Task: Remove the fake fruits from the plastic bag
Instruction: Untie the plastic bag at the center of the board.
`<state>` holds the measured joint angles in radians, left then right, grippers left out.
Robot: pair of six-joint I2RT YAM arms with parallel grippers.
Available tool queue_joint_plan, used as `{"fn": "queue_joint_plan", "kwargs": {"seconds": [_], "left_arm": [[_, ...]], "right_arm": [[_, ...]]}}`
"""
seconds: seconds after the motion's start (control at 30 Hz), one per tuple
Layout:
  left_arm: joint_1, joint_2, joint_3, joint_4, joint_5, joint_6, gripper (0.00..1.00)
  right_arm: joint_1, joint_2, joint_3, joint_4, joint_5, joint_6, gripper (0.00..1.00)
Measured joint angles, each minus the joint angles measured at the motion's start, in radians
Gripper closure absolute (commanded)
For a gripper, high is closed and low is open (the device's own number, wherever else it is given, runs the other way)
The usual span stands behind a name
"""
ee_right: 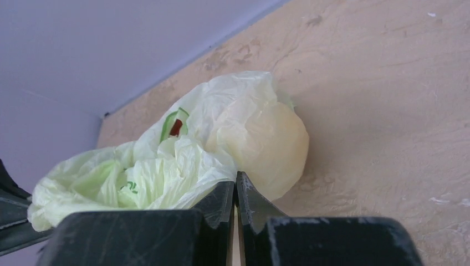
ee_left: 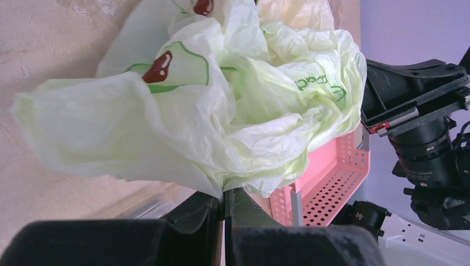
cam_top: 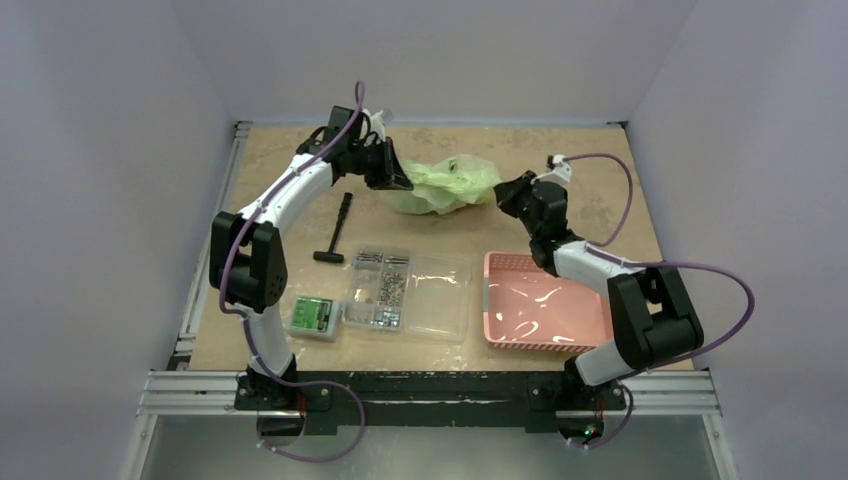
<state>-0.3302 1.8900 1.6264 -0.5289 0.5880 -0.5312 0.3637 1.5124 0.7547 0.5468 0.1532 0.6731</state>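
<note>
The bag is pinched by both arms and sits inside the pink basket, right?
Not quite. The pinching is right, but the bag lies on the table beyond the basket, not in it; the top view shows this.

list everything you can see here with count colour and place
plastic bag: 1, pale yellow-green, far middle of table, between both grippers
round lump: 1, pale yellow, inside the bag; likely a fruit, others hidden
basket: 1, pink, near right
compartment box: 1, clear, near middle, small metal parts inside
small box: 1, green, left of compartment box
T-handle tool: 1, black, left of middle
table: 1, tan
left gripper: 1, black, shut on bag's left side
right gripper: 1, black, shut on bag's right side
</note>
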Motion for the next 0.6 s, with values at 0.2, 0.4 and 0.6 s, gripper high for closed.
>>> {"fn": "queue_joint_plan", "kwargs": {"seconds": [0.2,0.4,0.6], "left_arm": [[0.02,-0.002,-0.009,0.004,0.001,-0.002,1.0],[0.022,-0.002,-0.021,0.012,0.01,-0.011,1.0],[0.022,-0.002,-0.021,0.02,0.025,-0.03,1.0]], "right_arm": [[-0.076,0.002,-0.067,0.069,-0.148,0.134,1.0],[-0.068,0.004,-0.013,-0.044,-0.171,0.007,0.77],[0.039,-0.039,0.097,-0.243,0.021,-0.261,0.37]]}}
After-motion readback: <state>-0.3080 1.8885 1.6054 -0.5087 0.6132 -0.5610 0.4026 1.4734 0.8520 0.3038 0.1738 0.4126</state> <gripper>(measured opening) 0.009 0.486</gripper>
